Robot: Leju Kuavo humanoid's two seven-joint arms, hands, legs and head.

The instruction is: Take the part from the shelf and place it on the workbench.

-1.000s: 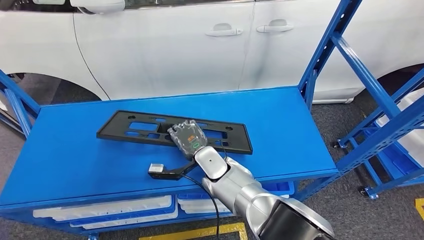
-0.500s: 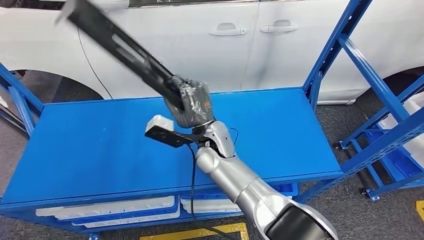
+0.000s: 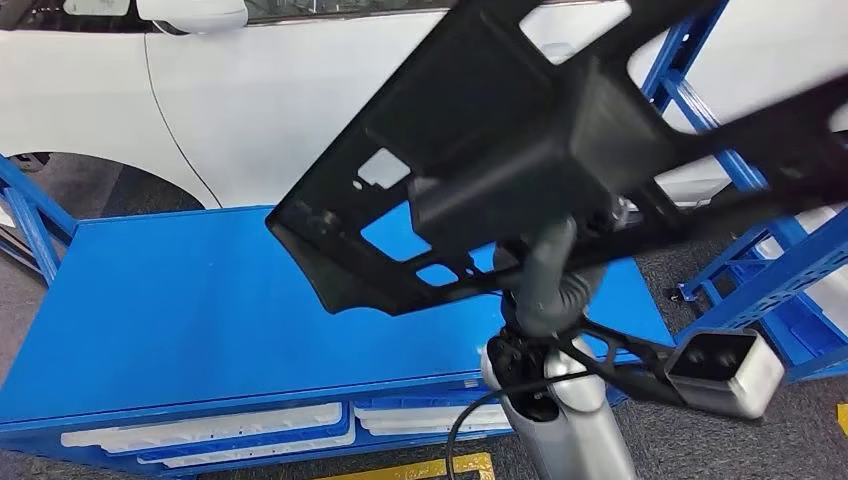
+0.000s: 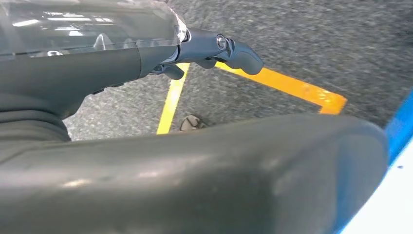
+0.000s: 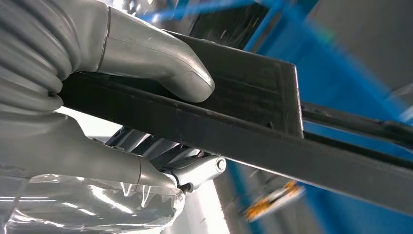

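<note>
The right robot hand point(image 5: 97, 97) grips the black part point(image 3: 520, 150) firmly, high above the blue shelf point(image 3: 200, 300), to carry it away.

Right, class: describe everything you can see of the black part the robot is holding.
The black part is a long, flat panel that looks like matt moulded plastic, with rectangular cut-outs, small holes and a raised rim. It is lifted clear of the blue shelf, tilted, and close to the head camera, its far end blurred. The right hand grips it: the grey thumb presses on one face and the darker fingers sit against the other. Nothing else touches it.
</note>
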